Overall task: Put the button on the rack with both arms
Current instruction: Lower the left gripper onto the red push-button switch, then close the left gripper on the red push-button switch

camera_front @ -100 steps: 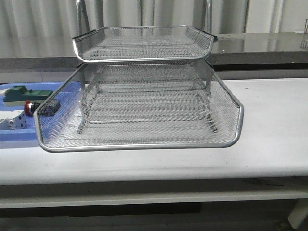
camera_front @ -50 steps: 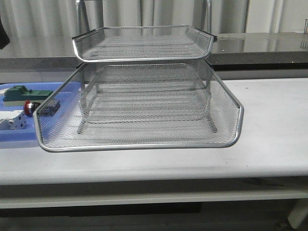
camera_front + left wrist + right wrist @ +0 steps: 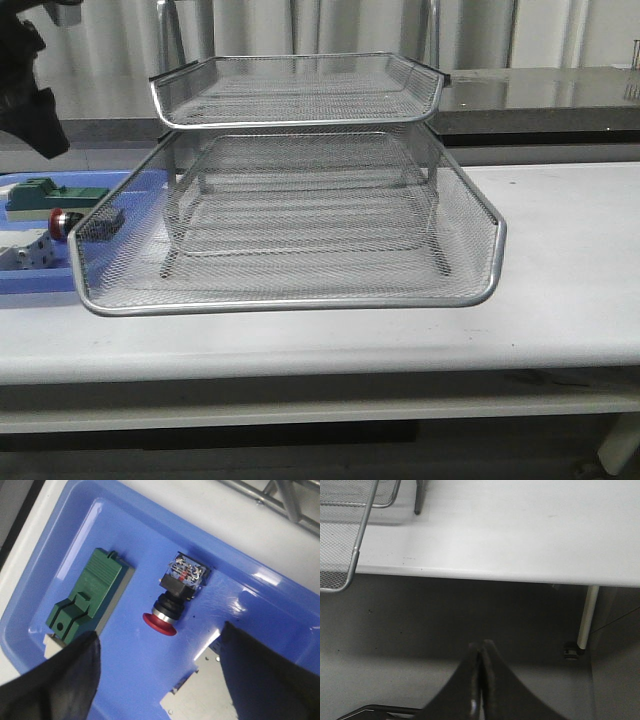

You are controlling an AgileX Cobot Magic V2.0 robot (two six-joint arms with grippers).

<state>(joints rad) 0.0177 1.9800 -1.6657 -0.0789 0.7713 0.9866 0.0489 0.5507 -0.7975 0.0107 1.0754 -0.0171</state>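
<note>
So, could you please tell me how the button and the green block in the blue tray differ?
The button has a round red head, silver collar and black body; the green block is a flat, ridged rectangular piece. The button looks shorter, the green block longer. Both lie side by side, apart, on the blue tray.

Your front camera faces the rack (image 3: 300,180) level and close across the surface (image 3: 560,260). Your left wrist camera looks steeply down into the tray (image 3: 250,600), also seen front-left. Your right wrist camera overlooks the surface's edge.
</note>
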